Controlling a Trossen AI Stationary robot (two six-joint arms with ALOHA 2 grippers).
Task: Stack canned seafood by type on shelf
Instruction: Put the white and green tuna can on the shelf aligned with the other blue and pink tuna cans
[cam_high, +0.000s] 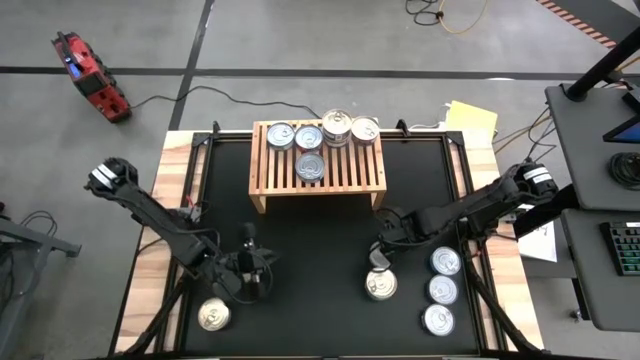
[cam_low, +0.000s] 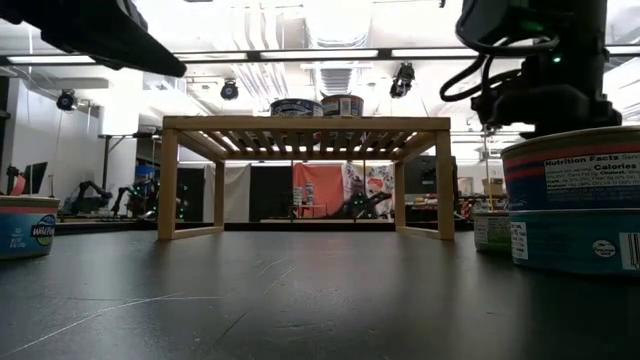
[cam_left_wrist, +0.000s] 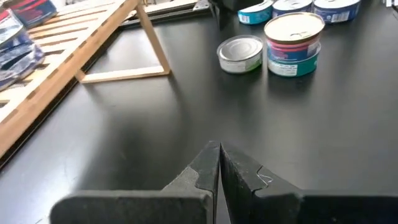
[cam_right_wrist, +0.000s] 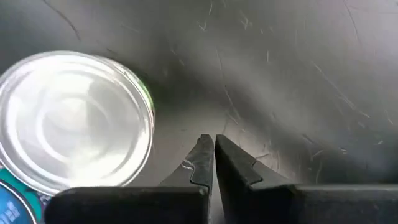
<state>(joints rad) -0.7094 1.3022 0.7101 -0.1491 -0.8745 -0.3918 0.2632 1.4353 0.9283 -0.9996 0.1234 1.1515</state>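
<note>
Black table (cam_high: 320, 240) fills centre frame in the high view. Wood shelf (cam_high: 318, 165) sits upper centre with five cans on its slats (cam_high: 310, 165), clustered toward its top edge and right end. Left arm comes in from the left; left gripper (cam_high: 248, 262) lower left of centre, fingers pressed together, holding nothing. Right arm comes in from the right; right gripper (cam_high: 380, 256) lower right of centre, also closed and empty, just above a loose can (cam_high: 381, 285). Three cans in a column lower right (cam_high: 440, 290). One can (cam_high: 213, 316) lower left, below the left gripper
</note>
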